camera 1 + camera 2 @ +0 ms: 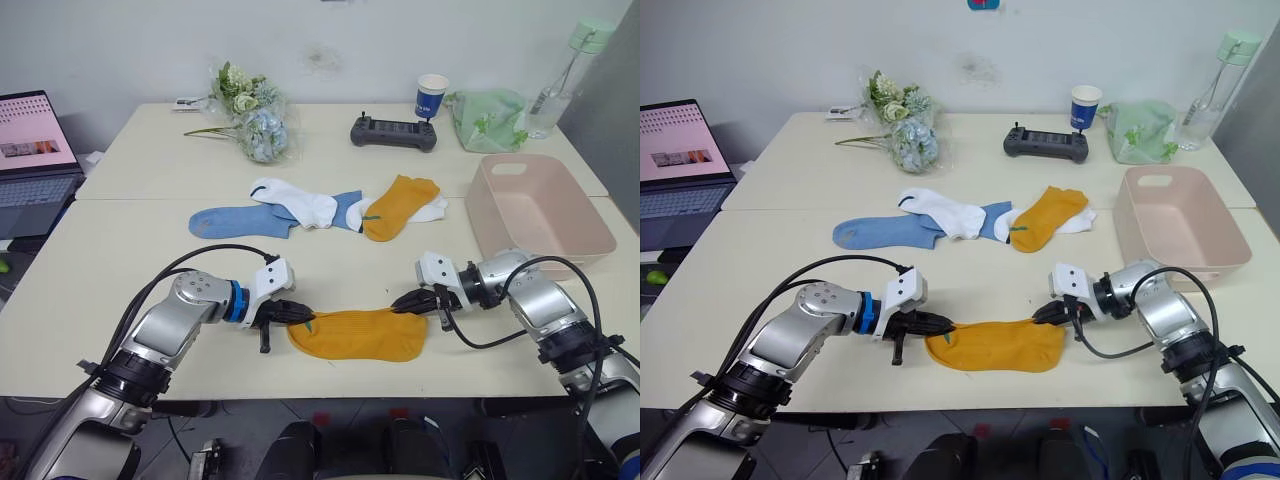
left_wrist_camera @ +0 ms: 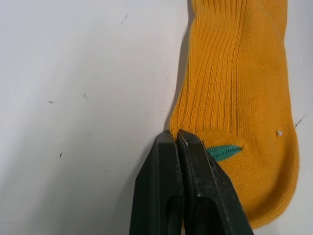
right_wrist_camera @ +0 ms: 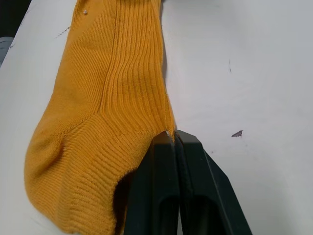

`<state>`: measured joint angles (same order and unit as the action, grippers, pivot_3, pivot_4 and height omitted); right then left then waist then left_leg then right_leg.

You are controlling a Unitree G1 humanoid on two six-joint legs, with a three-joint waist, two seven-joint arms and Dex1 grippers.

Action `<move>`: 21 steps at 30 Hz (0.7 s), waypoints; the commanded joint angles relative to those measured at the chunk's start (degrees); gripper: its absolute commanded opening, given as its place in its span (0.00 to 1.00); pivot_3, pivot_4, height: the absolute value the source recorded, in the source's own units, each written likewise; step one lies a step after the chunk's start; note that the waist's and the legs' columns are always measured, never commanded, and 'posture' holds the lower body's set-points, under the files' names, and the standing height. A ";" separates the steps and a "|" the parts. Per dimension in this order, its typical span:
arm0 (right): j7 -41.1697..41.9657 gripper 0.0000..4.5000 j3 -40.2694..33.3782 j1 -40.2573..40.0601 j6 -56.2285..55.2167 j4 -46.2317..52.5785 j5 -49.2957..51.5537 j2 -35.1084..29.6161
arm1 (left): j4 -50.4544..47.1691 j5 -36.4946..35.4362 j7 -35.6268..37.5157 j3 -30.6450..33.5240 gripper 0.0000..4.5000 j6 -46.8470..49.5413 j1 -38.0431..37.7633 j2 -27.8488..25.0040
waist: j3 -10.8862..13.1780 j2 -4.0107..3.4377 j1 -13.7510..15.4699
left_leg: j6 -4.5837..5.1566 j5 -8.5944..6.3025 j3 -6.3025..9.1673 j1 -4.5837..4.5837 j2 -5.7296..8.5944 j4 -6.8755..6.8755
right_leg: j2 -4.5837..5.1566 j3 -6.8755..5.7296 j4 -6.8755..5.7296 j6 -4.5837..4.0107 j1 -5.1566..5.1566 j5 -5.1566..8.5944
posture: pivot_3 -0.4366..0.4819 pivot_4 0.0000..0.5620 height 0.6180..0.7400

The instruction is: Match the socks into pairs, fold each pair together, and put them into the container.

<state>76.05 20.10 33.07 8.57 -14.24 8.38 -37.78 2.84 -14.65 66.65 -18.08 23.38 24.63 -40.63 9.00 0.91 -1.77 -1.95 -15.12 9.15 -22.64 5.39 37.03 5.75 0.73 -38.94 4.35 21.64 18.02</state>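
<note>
Near the tub (image 1: 538, 212), toward the table's front edge, a yellow sock (image 1: 358, 334) lies flat, pinched at one end by the left gripper (image 1: 296, 313) and at the other by the right gripper (image 1: 408, 301). To keep it smooth, both should lift evenly.

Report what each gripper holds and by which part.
Both hold the yellow sock lying flat on the table: left gripper pinches its edge at one end, right gripper its edge at the other.
</note>
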 commanded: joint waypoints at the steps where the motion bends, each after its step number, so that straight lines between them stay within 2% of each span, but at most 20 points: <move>1: -2.59 0.31 -5.00 1.21 0.28 2.04 1.48 -0.16 | 1.85 1.52 -2.68 2.62 0.20 -0.46 0.72 0.62 | 0.00 0.00 0.01 | 0.00 0.00 0.00 0.00 0.00 0.00 | 0.00 0.00 0.00 0.00 0.00 0.00 | 0.48 0.27 1.00; 3: -4.29 0.46 -7.75 0.89 1.72 4.02 2.75 -0.31 | 1.62 0.88 -5.04 5.70 0.32 -0.85 0.57 0.64 | 0.00 0.00 -0.03 | 0.00 0.00 0.01 -0.01 -0.01 0.00 | 0.00 0.00 -0.01 0.00 0.01 0.00 | 0.48 0.27 1.00; 7: -6.85 0.46 -12.43 -2.12 5.36 11.73 6.13 -0.81 | -4.01 -3.46 -6.93 12.79 0.32 1.00 -2.57 -0.68 | 0.00 0.00 -0.32 | 0.00 0.00 0.02 -0.13 -0.04 -0.01 | -0.01 0.03 -0.05 0.00 0.22 0.00 | 0.48 0.27 1.00; 10: -7.80 0.46 -13.57 -6.91 9.38 21.62 9.92 -0.46 | -11.90 -6.34 -7.52 16.50 0.32 0.16 -7.37 -0.34 | 0.00 0.00 -0.31 | 0.00 0.00 0.03 -0.24 -0.04 -0.06 | 0.02 0.06 -0.03 0.00 0.38 0.00 | 0.48 0.27 1.00; 12: -9.50 0.37 -12.60 -9.62 9.70 25.32 10.01 0.77 | -16.58 -7.38 -7.42 16.34 0.33 -0.07 -10.24 0.28 | 0.00 0.00 -0.18 | -0.01 0.00 0.03 -0.30 -0.03 -0.08 | 0.09 0.07 -0.01 0.00 0.41 0.00 | 0.48 0.27 1.00; 15: -11.69 0.16 -9.55 -13.36 7.05 27.16 7.42 2.93 | -20.28 -4.72 -8.94 13.52 0.19 -4.69 -14.07 2.77 | 0.00 0.00 0.01 | -0.01 0.00 -0.01 -0.26 0.01 -0.01 | 0.12 0.09 -0.05 -0.02 0.34 -0.01 | 0.48 0.27 1.00; 17: -13.22 0.01 -7.43 -15.46 4.57 26.20 4.89 4.08 | -20.54 -1.52 -10.58 10.98 0.05 -8.43 -16.18 4.50 | -0.01 -0.01 0.10 | -0.01 0.00 -0.01 -0.18 0.01 -0.01 | 0.10 0.08 -0.04 -0.02 0.22 -0.02 | 0.48 0.27 1.00; 18: -14.02 0.00 -6.55 -16.35 2.97 25.20 3.45 4.50 | -20.09 0.36 -11.18 9.69 0.01 -10.36 -17.15 4.93 | -0.01 -0.01 0.10 | -0.01 0.00 -0.01 -0.11 0.02 -0.02 | 0.08 0.08 -0.03 -0.02 0.14 -0.02 | 0.48 0.27 1.00; 21: -14.86 0.00 -4.54 -18.83 -0.88 21.69 -0.34 3.82 | -17.20 4.77 -12.06 6.97 0.01 -14.96 -20.60 4.81 | -0.01 0.00 0.06 | 0.00 0.00 -0.04 -0.10 0.01 -0.05 | 0.05 0.09 -0.01 -0.02 0.15 -0.02 | 0.48 0.27 1.00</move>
<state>61.90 15.51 14.66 10.58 8.11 9.67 -33.24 -14.80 -12.02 55.36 -10.63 11.36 4.91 -35.37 8.99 0.90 -1.71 -1.95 -15.12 9.11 -22.75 5.39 36.98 5.79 0.82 -38.96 4.33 21.81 18.00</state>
